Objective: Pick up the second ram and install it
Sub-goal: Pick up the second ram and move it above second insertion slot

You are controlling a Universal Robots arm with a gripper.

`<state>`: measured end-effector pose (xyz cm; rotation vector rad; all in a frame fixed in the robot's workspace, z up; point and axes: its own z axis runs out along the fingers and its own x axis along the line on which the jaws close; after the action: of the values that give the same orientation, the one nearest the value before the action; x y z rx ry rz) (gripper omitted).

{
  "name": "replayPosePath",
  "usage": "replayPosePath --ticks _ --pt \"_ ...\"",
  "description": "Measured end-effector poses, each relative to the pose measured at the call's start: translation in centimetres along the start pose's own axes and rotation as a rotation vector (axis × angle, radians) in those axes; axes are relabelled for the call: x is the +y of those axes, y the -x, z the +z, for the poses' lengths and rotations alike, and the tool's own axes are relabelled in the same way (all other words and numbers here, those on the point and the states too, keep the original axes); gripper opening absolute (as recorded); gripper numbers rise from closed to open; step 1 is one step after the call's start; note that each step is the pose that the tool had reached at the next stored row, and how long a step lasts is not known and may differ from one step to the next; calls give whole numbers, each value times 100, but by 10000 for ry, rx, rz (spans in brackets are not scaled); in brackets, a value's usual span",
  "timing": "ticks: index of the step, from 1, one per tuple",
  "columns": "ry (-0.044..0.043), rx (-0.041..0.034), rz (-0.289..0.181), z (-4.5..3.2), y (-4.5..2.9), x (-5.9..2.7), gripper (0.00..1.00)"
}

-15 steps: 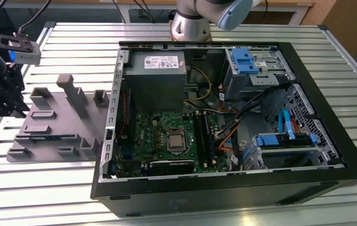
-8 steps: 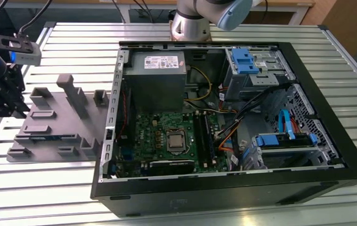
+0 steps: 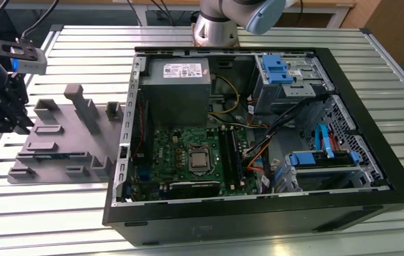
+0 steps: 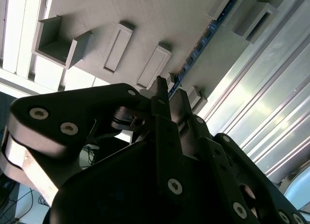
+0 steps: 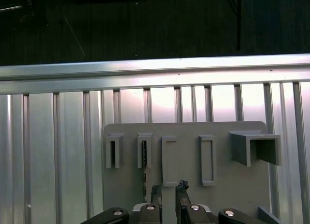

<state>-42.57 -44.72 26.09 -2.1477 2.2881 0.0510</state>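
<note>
The grey tray (image 3: 59, 133) lies flat at the exterior view's left, its blocks upright; the second ram (image 3: 54, 156) sits in a slot toward the tray's lower edge in that view (a thin dark blue-green strip); at the centre and right, the open computer case (image 3: 259, 218) holds a green motherboard (image 3: 180, 146), a grey power supply (image 3: 177, 88) and blue drive brackets (image 3: 282, 69). The gripper (image 5: 168, 189) hangs over the tray at the exterior view's far left; its fingers (image 4: 162, 100) stand slightly parted with nothing between them, close beside the ram. Everything rests on a slatted aluminium table (image 3: 46, 213); in the first wrist view a dark area (image 5: 145, 25) lies beyond its edge.
</note>
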Motion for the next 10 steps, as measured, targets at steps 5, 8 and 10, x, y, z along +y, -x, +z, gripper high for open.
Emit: replayPosePath --ticks 5,8,10 --pt "1 1 0 0 0 0 33" --pt "0 0 0 1 0 0 33" --pt "0 0 0 2 0 0 33"
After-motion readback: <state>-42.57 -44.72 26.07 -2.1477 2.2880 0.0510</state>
